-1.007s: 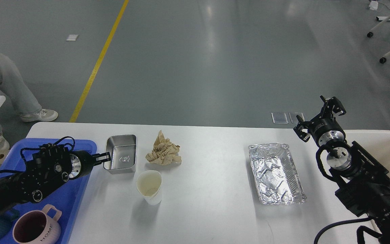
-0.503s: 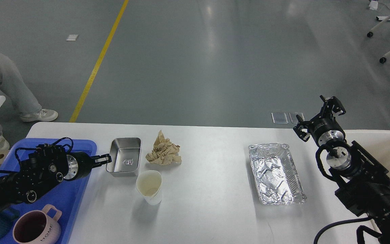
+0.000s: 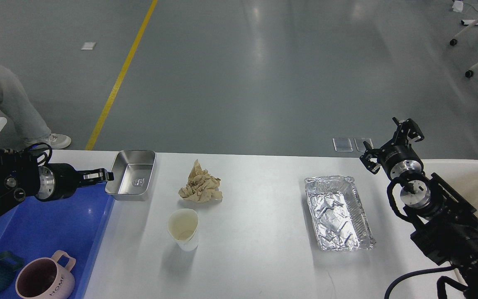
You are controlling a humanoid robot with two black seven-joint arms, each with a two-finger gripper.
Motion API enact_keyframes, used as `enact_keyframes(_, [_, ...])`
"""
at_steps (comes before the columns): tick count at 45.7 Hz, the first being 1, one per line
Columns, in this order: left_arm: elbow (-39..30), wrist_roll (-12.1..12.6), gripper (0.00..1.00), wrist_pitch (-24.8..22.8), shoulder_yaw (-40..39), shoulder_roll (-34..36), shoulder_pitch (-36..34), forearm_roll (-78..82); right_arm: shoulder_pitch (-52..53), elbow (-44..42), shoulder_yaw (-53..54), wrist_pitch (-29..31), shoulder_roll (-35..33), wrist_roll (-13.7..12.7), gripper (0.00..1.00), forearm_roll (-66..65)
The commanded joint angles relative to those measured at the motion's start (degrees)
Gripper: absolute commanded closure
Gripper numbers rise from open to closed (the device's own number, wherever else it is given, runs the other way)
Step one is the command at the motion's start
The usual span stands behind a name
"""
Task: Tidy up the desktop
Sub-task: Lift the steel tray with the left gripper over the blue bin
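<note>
Left gripper (image 3: 105, 176): clamped on steel tin (image 3: 132, 175) rim, above desktop (image 3: 255, 232). Right gripper (image 3: 392, 143): fingers spread, holding nothing.

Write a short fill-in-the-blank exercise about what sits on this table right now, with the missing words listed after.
1. The left end effector grips the rim of the ____ metal tin.
2. The crumpled brown paper lies on the desktop just behind the paper ____.
3. The pink mug stands in the ____ tray.
4. The foil tray lies nearest the ____ end effector.

Missing words: empty; cup; blue; right
</note>
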Motion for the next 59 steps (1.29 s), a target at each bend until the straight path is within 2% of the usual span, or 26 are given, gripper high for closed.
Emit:
enact_keyframes(1, [-8.6, 0.7, 0.99, -1.2, -3.0, 6.4, -0.2, -0.3, 0.1, 0.0, 0.0, 0.0, 0.1, 0.0, 0.00, 0.0])
enact_keyframes(10, [-15.0, 3.7, 0.99, -9.8, -11.6, 13.1, 0.1, -3.3, 0.1, 0.1, 0.0, 0.0, 0.3, 0.0, 0.00, 0.0])
enact_keyframes(19, [-20.7, 3.9, 0.99, -13.5, -18.7, 19.2, 0.5, -6.5, 0.1, 0.1, 0.1, 0.0, 0.4, 0.0, 0.00, 0.0])
enact_keyframes(33, [-24.0, 3.7, 0.98, -19.4, -26.4, 27.1, -0.5, -15.4, 0.2, 0.1, 0.1, 0.0, 1.1, 0.0, 0.00, 0.0])
enact_keyframes(44, [-23.2, 4.1, 0.98, -17.7, -24.7, 27.1, 1.2, -15.4, 0.3, 0.1, 0.1, 0.0, 1.2, 0.0, 0.00, 0.0])
enact_keyframes(52, [-21.2, 4.7, 0.98, -10.5, -20.5, 25.4, 5.6, -15.2, 0.1, 0.1, 0.1, 0.0, 1.3, 0.0, 0.00, 0.0])
enact_keyframes(59, [-15.1, 4.7, 0.98, -6.2, -16.3, 21.0, 9.5, -15.1, -0.1, 0.0, 0.0, 0.0, 1.2, 0.0, 0.00, 0.0])
